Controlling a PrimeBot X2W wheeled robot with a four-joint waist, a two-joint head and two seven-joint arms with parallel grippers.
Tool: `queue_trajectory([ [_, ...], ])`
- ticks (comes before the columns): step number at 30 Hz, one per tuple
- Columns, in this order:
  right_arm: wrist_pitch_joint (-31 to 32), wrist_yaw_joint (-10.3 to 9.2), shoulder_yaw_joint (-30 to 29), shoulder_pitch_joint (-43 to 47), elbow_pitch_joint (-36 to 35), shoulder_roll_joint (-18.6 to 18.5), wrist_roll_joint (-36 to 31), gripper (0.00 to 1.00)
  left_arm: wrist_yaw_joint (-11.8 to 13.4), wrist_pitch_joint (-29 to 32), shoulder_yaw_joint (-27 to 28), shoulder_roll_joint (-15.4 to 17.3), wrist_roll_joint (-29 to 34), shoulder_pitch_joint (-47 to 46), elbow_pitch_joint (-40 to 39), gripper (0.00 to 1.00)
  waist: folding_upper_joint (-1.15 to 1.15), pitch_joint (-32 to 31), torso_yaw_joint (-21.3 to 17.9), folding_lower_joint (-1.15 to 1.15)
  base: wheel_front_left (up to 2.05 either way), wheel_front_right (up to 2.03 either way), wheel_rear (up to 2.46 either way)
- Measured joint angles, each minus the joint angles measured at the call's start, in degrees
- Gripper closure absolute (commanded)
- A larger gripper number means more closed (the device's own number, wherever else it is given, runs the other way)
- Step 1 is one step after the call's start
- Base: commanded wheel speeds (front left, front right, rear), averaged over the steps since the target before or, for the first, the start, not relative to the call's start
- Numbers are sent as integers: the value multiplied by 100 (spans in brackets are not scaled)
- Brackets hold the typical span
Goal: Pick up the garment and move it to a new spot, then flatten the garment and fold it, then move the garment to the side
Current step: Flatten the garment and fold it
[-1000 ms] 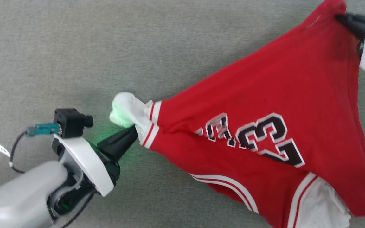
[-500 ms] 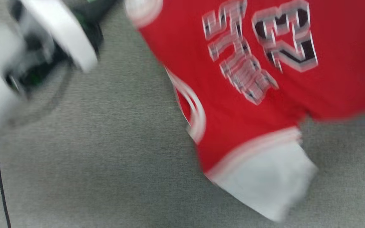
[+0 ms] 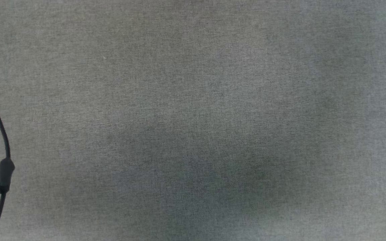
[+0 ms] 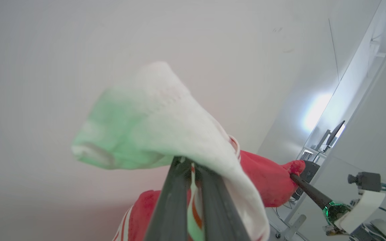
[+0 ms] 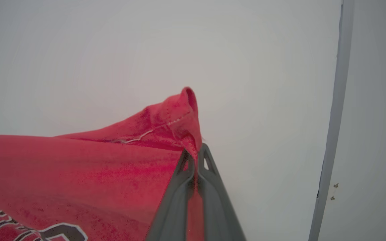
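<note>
Left gripper [image 4: 191, 164]: jaws pinched tight on the shirt [image 4: 263, 184]. It grips the white sleeve [image 4: 159, 113], right at the striped trim. The sleeve bunches past the fingertips and is tinted green.

Right gripper [image 5: 197, 152]: jaws also tight, clamped on a red hem corner. Stitching shows there and the corner pokes up above the tips.

Shirt location: in the air, held at both ends. In the left wrist view the red fabric runs from the left fingers across to the right gripper's tip. A pale wall sits behind it in both wrist views.

Lettering [image 5: 28, 231], black with a white outline, sits at the lower left of the right wrist view. A grey vertical strip [image 5: 333, 117] runs down that view's right side.

Head view: grey cloth surface [image 3: 193, 50] with a soft dark patch low in the middle. Black cable [image 3: 5, 174] runs down the left edge, with a thicker lump on it.
</note>
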Motion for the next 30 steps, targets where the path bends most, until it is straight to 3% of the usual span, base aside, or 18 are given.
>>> queue_trajectory([
  [4,134,-2,316,130,104,27,75,100,1,237,-200,68,-137,303,-322,100,0,19,50,0,0,0,0],
  [10,374,-19,925,1084,-307,-149,548,100,2,214,-550,370,-407,1772,-1408,100,0,63,186,0,0,0,0],
  [16,649,-19,1481,2622,-1437,-646,1189,100,3,-216,-985,717,-433,3155,-2490,100,0,63,283,0,0,0,0],
  [19,871,-19,1684,3740,-2283,-1063,1603,100,3,-690,-1400,955,-114,3908,-3056,100,0,-49,314,0,0,0,0],
  [25,1216,-19,1617,5511,-3566,-1775,2090,100,3,-1125,-2064,1161,510,4708,-3715,100,0,-317,368,0,0,0,0],
  [30,1399,-19,1376,6518,-4256,-2041,2254,100,3,-1198,-2270,1344,847,5239,-3974,100,0,-505,362,0,0,0,0],
])
